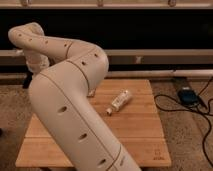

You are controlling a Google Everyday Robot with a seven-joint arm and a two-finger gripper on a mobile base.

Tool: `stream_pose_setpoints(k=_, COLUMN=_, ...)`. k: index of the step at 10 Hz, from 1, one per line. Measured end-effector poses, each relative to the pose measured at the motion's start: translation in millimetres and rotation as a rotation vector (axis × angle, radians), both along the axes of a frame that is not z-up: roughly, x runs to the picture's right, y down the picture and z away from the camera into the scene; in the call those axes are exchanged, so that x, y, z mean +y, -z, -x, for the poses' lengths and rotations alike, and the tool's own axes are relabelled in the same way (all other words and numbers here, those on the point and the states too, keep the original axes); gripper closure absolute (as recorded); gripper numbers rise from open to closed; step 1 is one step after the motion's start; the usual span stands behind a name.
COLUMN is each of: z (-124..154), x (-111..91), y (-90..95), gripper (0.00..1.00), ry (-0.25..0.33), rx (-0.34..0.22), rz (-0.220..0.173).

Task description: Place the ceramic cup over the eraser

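the fingers are pressed together, but the gripper sits hidden behind the big white arm [70, 100], near the far left of the wooden table [145, 130]. the ceramic cup can't be seen, maybe behind the arm, and only a corner of the eraser shows. the cup could land crooked and miss the eraser. a white tube [119, 101] lies nearby and could get bumped.

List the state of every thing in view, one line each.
Gripper: hidden behind the arm at the far left of the table, shut.
Arm: folded across the table's left half.
Eraser: mostly hidden behind the arm.
White tube: lying on its side.
Wooden table: standing level.
Cables: lying on the floor.
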State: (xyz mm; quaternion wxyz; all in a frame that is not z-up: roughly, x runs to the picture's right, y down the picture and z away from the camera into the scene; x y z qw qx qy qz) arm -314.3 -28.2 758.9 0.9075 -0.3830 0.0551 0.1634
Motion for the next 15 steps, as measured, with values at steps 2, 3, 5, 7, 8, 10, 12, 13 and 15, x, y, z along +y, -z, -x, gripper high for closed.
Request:
stream_pose_setpoints(k=2, z=5.0, x=-0.6, y=-3.6, gripper=1.00, ry=-0.002, rx=-0.002, rz=-0.009)
stream_pose_setpoints(k=3, z=8.8, x=0.1, y=-6.5, gripper=1.00, ry=0.002, rx=-0.002, rz=-0.012)
stream_pose_setpoints(k=5, z=12.5, x=4.9, y=-13.5, gripper=1.00, ry=0.014, rx=0.001, rz=-0.010)
stream_pose_setpoints(k=7, z=18.9, x=19.1, y=-26.5, gripper=0.96, ry=0.048, rx=0.013, rz=0.004)
stream_pose_setpoints(k=8, z=23.2, x=30.2, y=-35.7, gripper=0.86, ry=0.078, rx=0.033, rz=0.008)
stream_pose_setpoints(k=10, z=31.7, x=58.2, y=-54.9, gripper=0.65, ry=0.104, rx=0.077, rz=0.015)
stream_pose_setpoints(k=12, z=34.9, x=73.6, y=-68.9, gripper=0.46, ry=0.088, rx=0.100, rz=0.004)
stream_pose_setpoints(k=13, z=38.2, x=81.4, y=-74.3, gripper=0.34, ry=0.078, rx=0.108, rz=0.000)
stream_pose_setpoints(k=15, z=40.8, x=91.9, y=-79.9, gripper=0.21, ry=0.069, rx=0.120, rz=-0.001)
